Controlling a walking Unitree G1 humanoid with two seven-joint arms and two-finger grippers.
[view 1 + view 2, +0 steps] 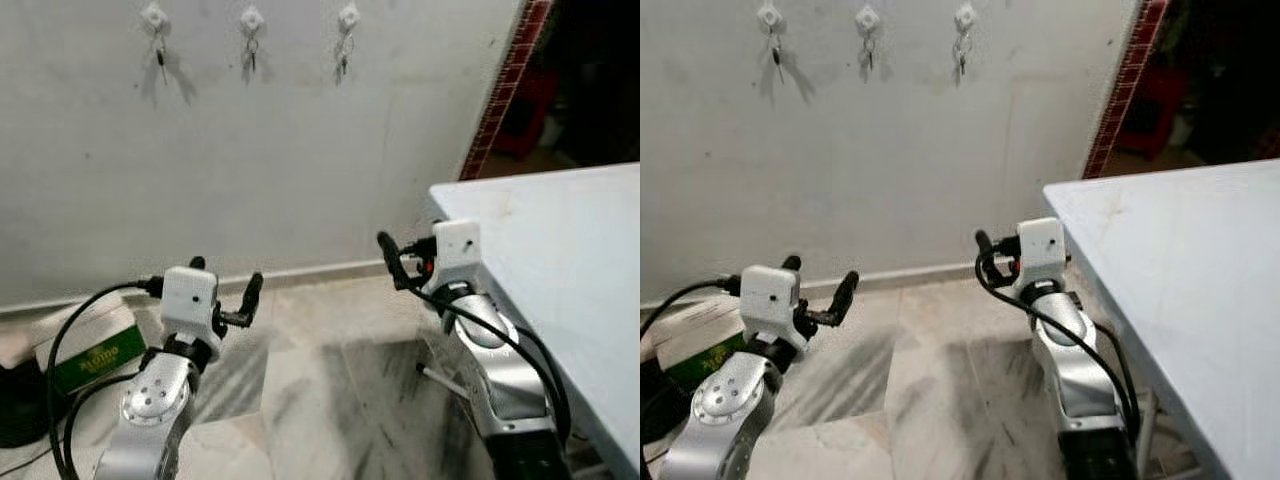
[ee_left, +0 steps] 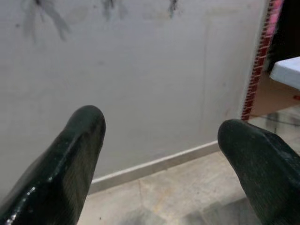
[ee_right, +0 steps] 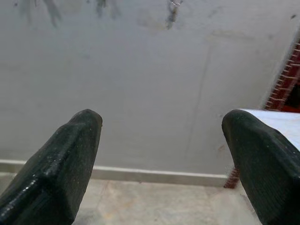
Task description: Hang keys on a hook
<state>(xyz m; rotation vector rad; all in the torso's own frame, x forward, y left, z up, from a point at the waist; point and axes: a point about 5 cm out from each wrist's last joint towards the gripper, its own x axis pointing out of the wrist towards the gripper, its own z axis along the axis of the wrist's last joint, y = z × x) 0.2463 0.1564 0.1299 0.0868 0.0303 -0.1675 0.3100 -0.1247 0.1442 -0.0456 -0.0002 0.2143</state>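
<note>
Our two arms rise from the near edge, both claws spread wide and holding nothing. Our left claw (image 1: pixel 225 290) hovers high over the marble floor (image 1: pixel 330 400); our right claw (image 1: pixel 398 262) sits near the corner of a pale table (image 1: pixel 560 260) on the right. Far ahead, high on the grey wall (image 1: pixel 300 150), three white hooks (image 1: pixel 252 18) stand in a row, and each already carries keys (image 1: pixel 345 52). We judge the hanging done, or no free keys are within reach. If another set must go up, we should find it first, pinch it by the ring, then step closer, since the hooks are well beyond both claws.
</note>
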